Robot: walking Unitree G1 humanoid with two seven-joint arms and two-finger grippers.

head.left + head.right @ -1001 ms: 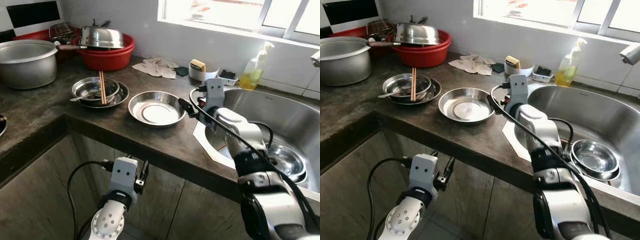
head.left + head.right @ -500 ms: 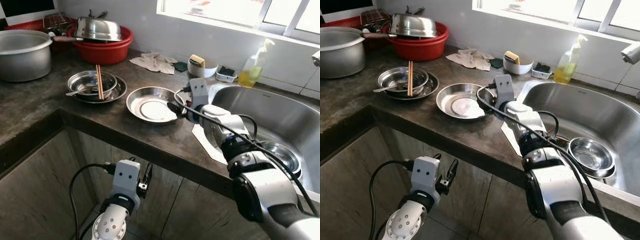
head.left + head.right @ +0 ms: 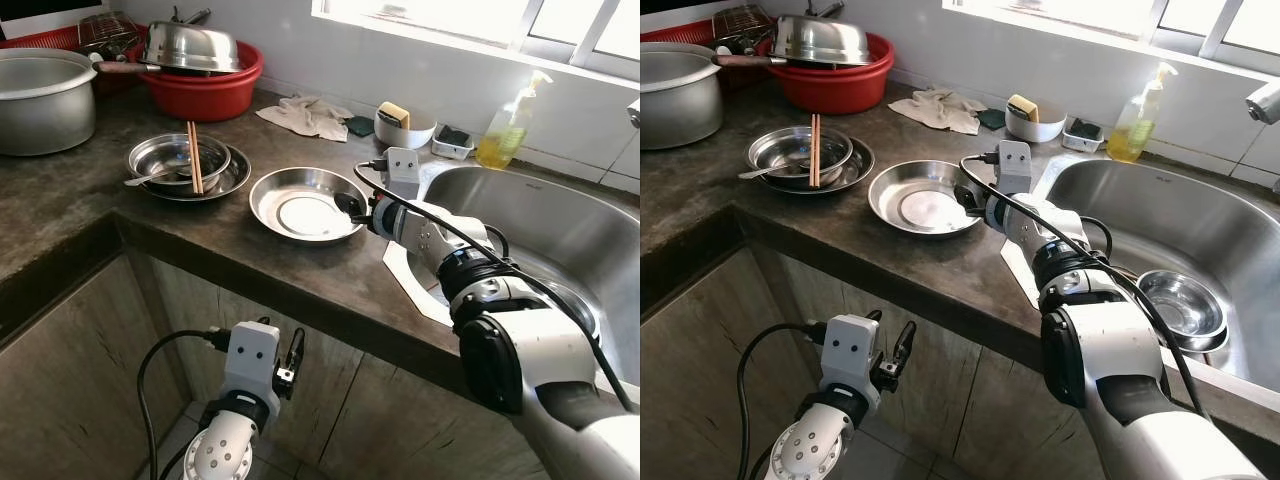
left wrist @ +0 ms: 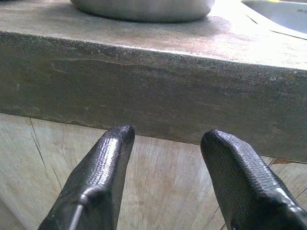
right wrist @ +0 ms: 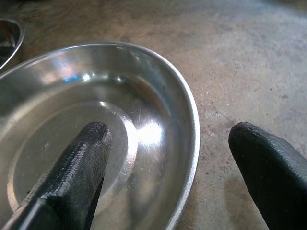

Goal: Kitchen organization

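Observation:
A shallow steel plate [image 3: 305, 203] lies on the dark counter [image 3: 230, 260] near its front edge. My right gripper [image 3: 352, 207] is open at the plate's right rim. In the right wrist view one finger [image 5: 81, 158] hangs inside the plate [image 5: 72, 110] and the other finger [image 5: 268, 167] is over the bare counter outside the rim, with nothing clamped. My left gripper [image 3: 290, 350] hangs open below the counter edge [image 4: 153, 67], in front of the wooden cabinet door.
Stacked steel bowls [image 3: 165, 160] with chopsticks [image 3: 194, 157] and a spoon sit left of the plate. Behind are a large pot [image 3: 40, 100], a red basin [image 3: 205, 95] with a steel lid, a cloth [image 3: 310, 115], a sponge bowl [image 3: 403, 125] and a soap bottle [image 3: 505, 140]. The sink [image 3: 560, 220] on the right holds a steel bowl [image 3: 1180, 305].
The camera has shifted a little. My right gripper has moved left from the sink's edge to the plate and now straddles its right rim. The left arm hangs as before.

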